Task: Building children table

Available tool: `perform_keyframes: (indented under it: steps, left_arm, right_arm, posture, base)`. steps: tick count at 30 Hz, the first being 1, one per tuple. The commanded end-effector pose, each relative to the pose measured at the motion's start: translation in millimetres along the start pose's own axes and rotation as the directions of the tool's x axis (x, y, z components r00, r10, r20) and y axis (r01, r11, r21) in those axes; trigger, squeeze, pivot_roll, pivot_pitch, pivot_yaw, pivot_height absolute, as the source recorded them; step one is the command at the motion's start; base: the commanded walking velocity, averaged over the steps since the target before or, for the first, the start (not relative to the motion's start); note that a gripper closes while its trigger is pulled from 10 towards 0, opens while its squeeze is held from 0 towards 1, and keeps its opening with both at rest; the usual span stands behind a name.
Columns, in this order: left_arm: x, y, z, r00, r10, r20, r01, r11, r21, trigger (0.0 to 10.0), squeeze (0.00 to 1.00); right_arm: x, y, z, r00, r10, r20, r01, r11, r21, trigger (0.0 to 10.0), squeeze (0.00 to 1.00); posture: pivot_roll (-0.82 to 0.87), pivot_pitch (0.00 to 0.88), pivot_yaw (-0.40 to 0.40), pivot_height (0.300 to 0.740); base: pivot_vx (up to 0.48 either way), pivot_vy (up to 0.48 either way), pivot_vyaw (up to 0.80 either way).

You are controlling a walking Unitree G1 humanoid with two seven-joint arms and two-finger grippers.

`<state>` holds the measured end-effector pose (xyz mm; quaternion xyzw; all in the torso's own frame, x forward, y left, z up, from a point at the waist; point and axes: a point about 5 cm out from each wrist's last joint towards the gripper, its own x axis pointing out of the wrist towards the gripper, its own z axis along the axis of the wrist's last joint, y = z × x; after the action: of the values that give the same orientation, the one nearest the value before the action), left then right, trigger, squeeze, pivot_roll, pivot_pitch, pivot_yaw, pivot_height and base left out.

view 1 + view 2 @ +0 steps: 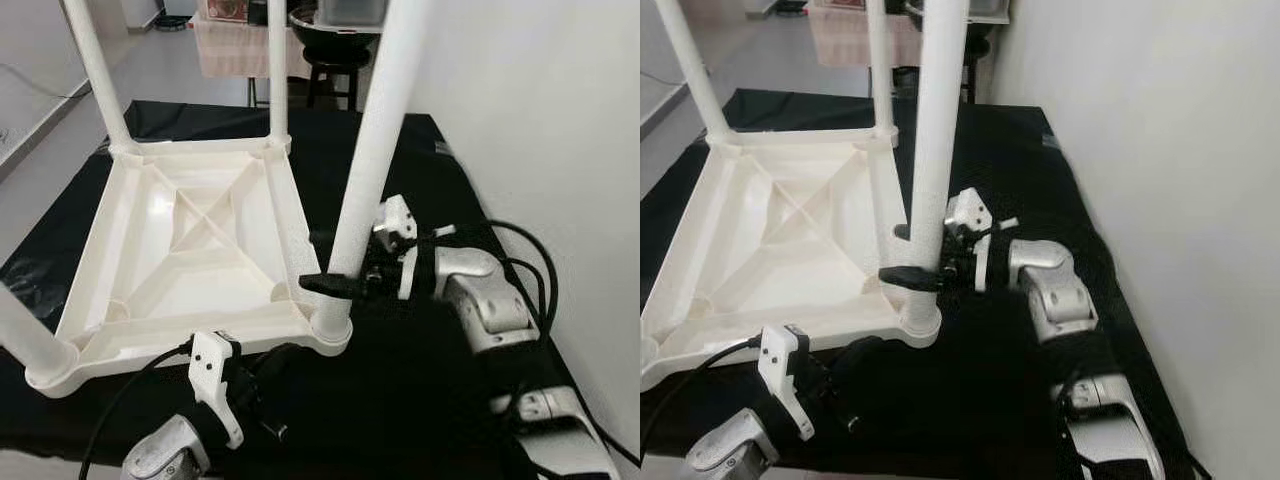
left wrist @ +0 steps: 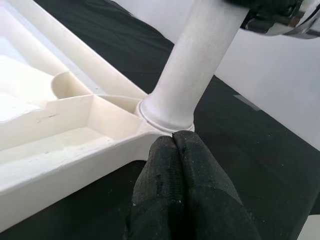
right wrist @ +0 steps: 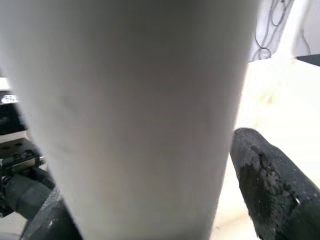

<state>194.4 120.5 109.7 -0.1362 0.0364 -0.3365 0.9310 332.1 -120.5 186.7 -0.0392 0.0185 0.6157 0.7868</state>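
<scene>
Left eye view: white tabletop (image 1: 200, 240) lies upside down on black-covered table (image 1: 440, 400), all four corner sockets carrying legs. Right claw (image 1: 335, 284) pinches near-right leg (image 1: 375, 130) low on its shaft; left claw (image 2: 175, 165), fingers pressed together, touches that socket's rim. Likely remaining: seat the leg, flip upright.

The right arm reaches in from the right side of the table, wrist bent, and the right gripper (image 1: 912, 255) has its two black fingers clamped around a leg (image 1: 935, 150). The left arm comes up from the near edge; the left gripper (image 2: 173, 145) (fingers pressed together) pokes its tips against the leg's socket.
</scene>
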Motion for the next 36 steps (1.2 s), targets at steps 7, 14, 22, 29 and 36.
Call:
perform_keyframes:
  steps: [7, 14, 22, 29, 36]
  left_arm:
    - [0.8, -1.7, -6, 1.000, 0.007, -0.021, -0.007, 1.000, 0.000, 10.0, 0.00]
    - [0.8, -3.5, -6, 1.000, 0.008, -0.018, -0.008, 1.000, -0.001, 10.0, 0.00]
    - [-3.6, -2.8, -3, 1.000, 0.012, -0.013, -0.012, 1.000, 0.000, 10.0, 0.00]
    - [-3.4, -1.2, -4, 1.000, 0.005, -0.021, -0.005, 1.000, -0.001, 10.0, 0.00]
    - [-2.8, 0.0, -4, 1.000, 0.019, -0.012, -0.019, 1.000, -0.001, 10.0, 0.00]
  right_arm:
    - [0.1, -19.7, 4, 0.995, 0.090, 0.040, -0.094, 0.991, 0.095, 0.0, 0.00]
    - [-7.4, -17.2, -11, 0.995, 0.085, 0.051, -0.090, 0.989, 0.119, 0.0, 0.00]
    - [3.3, 15.9, -83, 0.697, -0.665, -0.267, 0.708, 0.698, 0.108, 0.0, 0.00]
    - [39.1, 58.4, -82, 0.850, -0.475, -0.226, 0.487, 0.873, -0.004, 0.0, 0.00]
    - [48.8, 55.2, -80, 0.871, -0.431, -0.234, 0.452, 0.891, 0.040, 2.4, 0.00]
  posture:
    - [0.11, 0.002, -0.099, 0.740]
    - [0.10, 0.013, -0.104, 0.740]
    - [0.06, 0.049, -0.091, 0.740]
    - [0.03, 0.042, -0.068, 0.740]
    - [0.06, 0.040, -0.087, 0.740]
  base:
    - [0.000, 0.000, 0.00]
    - [0.000, 0.000, 0.00]
    - [0.000, 0.000, 0.00]
    - [0.000, 0.000, 0.00]
    - [0.000, 0.000, 0.00]
